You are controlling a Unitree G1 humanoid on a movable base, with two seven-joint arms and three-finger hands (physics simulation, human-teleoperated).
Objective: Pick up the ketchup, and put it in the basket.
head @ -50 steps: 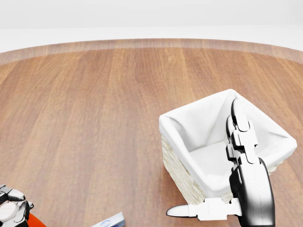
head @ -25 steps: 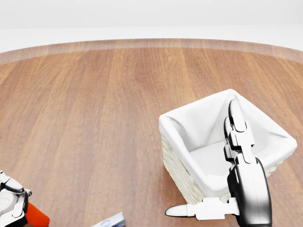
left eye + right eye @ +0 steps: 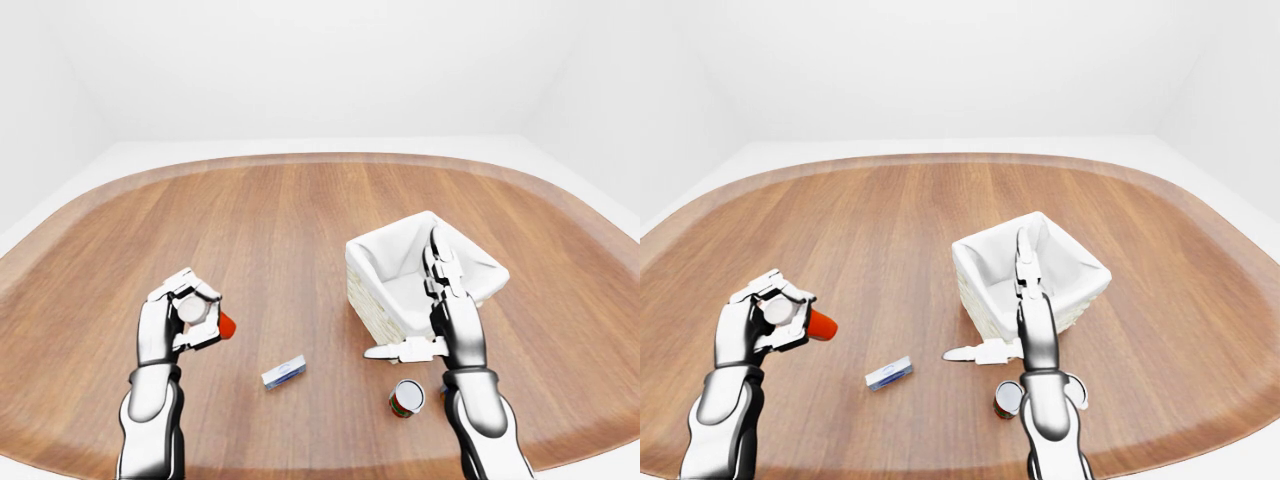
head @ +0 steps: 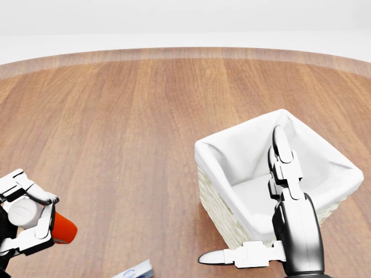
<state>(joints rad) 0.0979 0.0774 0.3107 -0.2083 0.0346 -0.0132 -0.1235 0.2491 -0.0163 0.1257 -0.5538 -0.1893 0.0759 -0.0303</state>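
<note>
In the left-eye view, the left hand (image 3: 180,318) is clenched around the ketchup (image 3: 222,325), lifted above the desk (image 3: 270,230). In the head view, the right hand (image 4: 272,220) is released, fingers spread beside the basket (image 4: 232,168).

Broad rounded wooden table (image 3: 300,230) with a paler rim, plain white walls, even light

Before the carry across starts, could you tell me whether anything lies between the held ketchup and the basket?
Nothing visible blocks the way. The left hand holds the ketchup above bare table; the small box and can lie lower in the left-eye view. The open right hand hovers beside the basket.
</note>
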